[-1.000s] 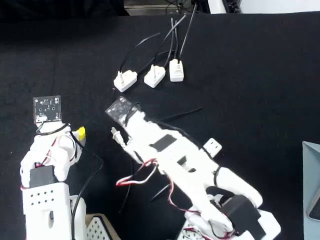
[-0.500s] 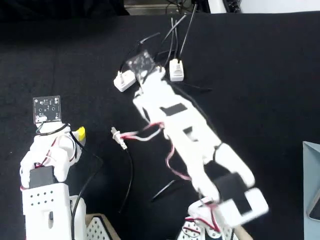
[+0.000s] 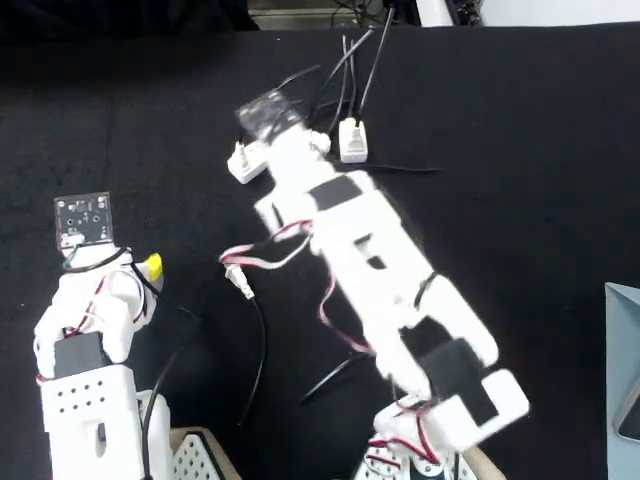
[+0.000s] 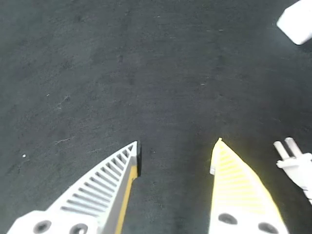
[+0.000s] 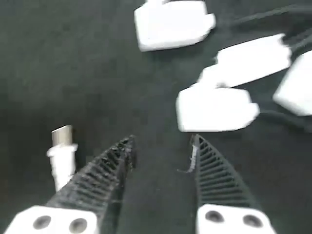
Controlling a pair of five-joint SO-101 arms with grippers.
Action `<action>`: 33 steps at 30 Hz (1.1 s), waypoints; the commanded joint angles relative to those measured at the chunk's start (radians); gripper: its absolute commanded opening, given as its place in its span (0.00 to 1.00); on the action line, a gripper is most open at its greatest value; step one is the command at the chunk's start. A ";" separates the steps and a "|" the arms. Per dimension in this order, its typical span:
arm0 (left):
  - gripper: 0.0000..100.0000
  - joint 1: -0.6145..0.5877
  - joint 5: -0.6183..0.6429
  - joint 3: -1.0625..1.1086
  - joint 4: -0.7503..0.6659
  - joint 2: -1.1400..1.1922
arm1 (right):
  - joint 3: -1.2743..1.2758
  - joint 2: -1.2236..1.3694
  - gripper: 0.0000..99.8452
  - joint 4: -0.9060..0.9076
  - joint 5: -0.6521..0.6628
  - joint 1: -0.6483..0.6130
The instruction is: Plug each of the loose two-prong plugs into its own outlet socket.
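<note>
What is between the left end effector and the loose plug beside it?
Nothing but bare black table. In the left wrist view, no object lies on the stretch from the left end effector to the loose plug.

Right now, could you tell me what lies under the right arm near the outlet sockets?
Its wrist view shows black table and a white outlet socket just past the open right gripper. From above, the right arm hides that spot, between the leftmost socket and the rightmost socket.

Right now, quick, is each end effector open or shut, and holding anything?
Left white-and-yellow plastic end effector: open, holding nothing.
Right black-fingered plastic end effector: open, holding nothing.
</note>
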 commanded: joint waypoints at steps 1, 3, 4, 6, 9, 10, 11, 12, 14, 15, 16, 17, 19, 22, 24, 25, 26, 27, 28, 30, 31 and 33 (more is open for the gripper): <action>0.24 -0.018 0.009 -0.012 -0.018 -0.014 | 0.058 -0.058 0.17 0.008 -0.068 -0.098; 0.24 -0.018 0.009 -0.012 -0.018 -0.014 | 0.110 -0.041 0.17 -0.048 -0.087 -0.147; 0.24 -0.018 0.009 -0.012 -0.018 -0.014 | 0.131 -0.030 0.17 -0.077 -0.094 -0.167; 0.24 -0.018 0.009 -0.012 -0.018 -0.014 | 0.165 -0.010 0.17 -0.124 -0.104 -0.203; 0.24 -0.018 0.009 -0.012 -0.018 -0.014 | 0.179 0.018 0.17 -0.152 -0.106 -0.229; 0.24 -0.018 0.009 -0.012 -0.018 -0.014 | 0.176 0.030 0.17 -0.153 -0.106 -0.232; 0.24 -0.018 0.009 -0.012 -0.018 -0.014 | 0.176 0.045 0.17 -0.157 -0.106 -0.233; 0.24 -0.018 0.009 -0.012 -0.018 -0.014 | 0.176 0.061 0.17 -0.172 -0.106 -0.236; 0.24 -0.018 0.009 -0.012 -0.018 -0.014 | 0.176 0.099 0.17 -0.201 -0.106 -0.242; 0.24 -0.018 0.009 -0.012 -0.018 -0.014 | 0.176 0.122 0.17 -0.218 -0.106 -0.242; 0.24 -0.018 0.009 -0.012 -0.018 -0.014 | 0.174 0.143 0.16 -0.232 -0.106 -0.242; 0.24 -0.018 0.009 -0.012 -0.018 -0.014 | 0.163 0.165 0.14 -0.235 -0.106 -0.242; 0.24 -0.018 0.009 -0.010 -0.018 -0.014 | 0.145 0.186 0.08 -0.238 -0.104 -0.235; 0.24 -0.018 0.009 -0.010 -0.018 -0.014 | 0.134 0.170 0.02 -0.232 -0.100 -0.192; 0.24 -0.018 0.009 -0.008 -0.018 -0.014 | 0.133 0.128 0.01 -0.187 -0.103 -0.157; 0.24 -0.018 0.009 -0.008 -0.018 -0.014 | 0.131 0.099 0.01 -0.163 -0.104 -0.135; 0.24 -0.018 0.009 -0.007 -0.018 -0.014 | 0.133 0.065 0.01 -0.141 -0.109 -0.115; 0.24 -0.016 0.009 -0.007 -0.018 -0.014 | 0.134 0.028 0.01 -0.120 -0.135 -0.097; 0.24 -0.016 0.009 -0.007 -0.018 -0.014 | 0.136 -0.007 0.01 -0.094 -0.180 -0.077; 0.24 -0.013 0.009 -0.005 -0.018 -0.014 | 0.133 -0.074 0.01 -0.038 -0.288 -0.021; 0.24 -0.012 0.009 -0.005 -0.018 -0.014 | 0.131 -0.107 0.01 -0.014 -0.341 0.012; 0.24 -0.012 0.009 -0.005 -0.018 -0.014 | 0.133 -0.154 0.01 0.038 -0.419 0.080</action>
